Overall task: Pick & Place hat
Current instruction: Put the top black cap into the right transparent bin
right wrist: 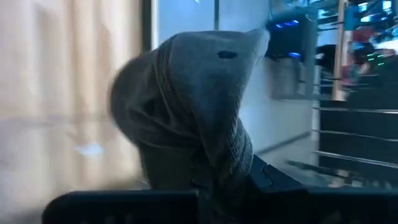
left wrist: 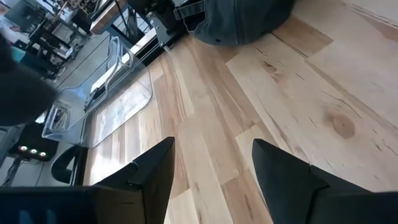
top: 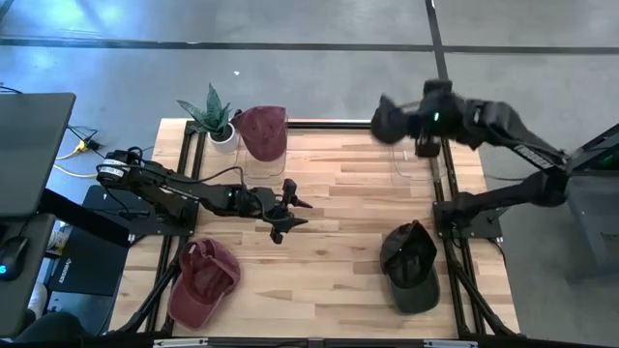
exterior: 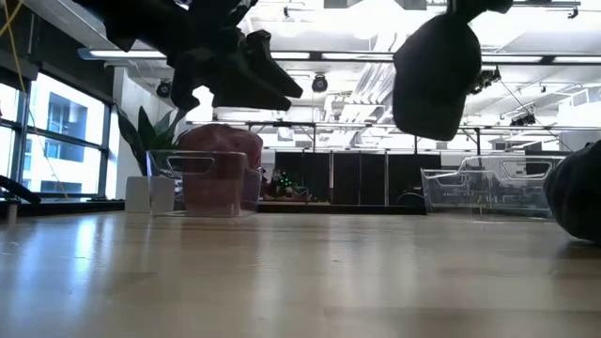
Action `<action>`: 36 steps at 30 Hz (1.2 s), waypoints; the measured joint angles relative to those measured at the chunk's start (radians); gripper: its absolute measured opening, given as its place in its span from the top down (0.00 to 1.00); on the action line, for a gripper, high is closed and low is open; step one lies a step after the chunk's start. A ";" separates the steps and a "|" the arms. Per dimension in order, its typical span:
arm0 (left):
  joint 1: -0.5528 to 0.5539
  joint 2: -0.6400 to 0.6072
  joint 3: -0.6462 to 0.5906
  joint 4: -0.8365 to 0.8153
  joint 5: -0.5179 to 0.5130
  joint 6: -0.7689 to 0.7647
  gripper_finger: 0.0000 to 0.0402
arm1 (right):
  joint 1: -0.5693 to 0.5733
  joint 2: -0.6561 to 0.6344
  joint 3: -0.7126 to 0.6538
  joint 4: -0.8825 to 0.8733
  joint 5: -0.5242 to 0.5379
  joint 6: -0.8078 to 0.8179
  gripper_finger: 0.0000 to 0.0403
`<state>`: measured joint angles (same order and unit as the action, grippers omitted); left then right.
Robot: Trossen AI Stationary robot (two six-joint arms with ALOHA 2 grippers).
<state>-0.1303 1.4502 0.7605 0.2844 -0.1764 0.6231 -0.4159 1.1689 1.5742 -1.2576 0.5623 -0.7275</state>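
Right end effector [top: 404,124] is clamped on a dark hat [top: 387,120], held aloft above the counter's [top: 358,208] far right corner. Left end effector [top: 290,215], fingers spread and empty, hovers mid-counter.

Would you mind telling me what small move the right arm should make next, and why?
Probably lower the dark hat into the clear bin. The right gripper is shut on it, held high over the table's far right, and the bin looks almost beneath it.

Two maroon caps [top: 262,130], two dark grey caps [top: 410,267], pale wood table [top: 348,213].
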 joint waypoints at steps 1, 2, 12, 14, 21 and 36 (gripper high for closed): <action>0.000 0.000 0.000 -0.001 -0.001 0.000 0.49 | -0.046 0.001 0.000 0.008 -0.009 -0.067 0.94; 0.000 0.000 0.000 -0.003 -0.003 0.000 0.49 | -0.090 0.003 -0.001 0.009 -0.021 -0.127 0.93; 0.000 0.000 0.000 -0.016 -0.002 0.000 0.49 | -0.397 0.023 -0.198 0.044 -0.147 -0.200 0.95; 0.000 0.000 0.000 -0.024 -0.002 0.000 0.49 | -0.419 0.023 -0.261 0.099 -0.137 -0.201 0.94; 0.000 0.000 0.000 -0.048 -0.002 -0.011 0.49 | -0.455 0.023 -0.410 0.297 -0.139 -0.323 0.95; 0.000 0.000 0.000 -0.057 -0.001 -0.030 0.49 | -0.547 0.022 -0.522 0.373 -0.151 -0.108 0.79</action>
<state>-0.1303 1.4502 0.7605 0.2277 -0.1776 0.5932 -0.9630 1.1912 1.0519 -0.8848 0.4109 -0.8356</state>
